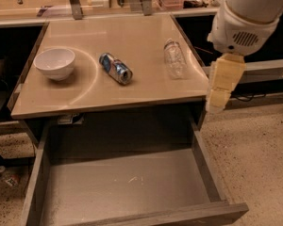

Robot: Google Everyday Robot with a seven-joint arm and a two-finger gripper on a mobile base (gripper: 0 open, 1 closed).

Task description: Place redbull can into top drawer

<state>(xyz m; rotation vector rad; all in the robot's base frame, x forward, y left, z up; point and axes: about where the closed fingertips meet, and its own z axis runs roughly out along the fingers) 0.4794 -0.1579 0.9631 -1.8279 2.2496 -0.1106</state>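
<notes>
The redbull can (115, 68) lies on its side in the middle of the tan tabletop (132, 36), blue and silver, its top end pointing to the front right. The top drawer (122, 187) stands pulled open below the table's front edge, grey and with nothing in it. My gripper (218, 102) hangs from the white arm (243, 22) at the right, off the table's right front corner, above the drawer's right wall and well to the right of the can. It holds nothing that I can see.
A white bowl (54, 63) sits at the left of the tabletop. A clear plastic bottle (174, 59) lies at the right, between the can and my gripper. Shelving and clutter stand behind the table. Speckled floor (254, 164) lies to the right.
</notes>
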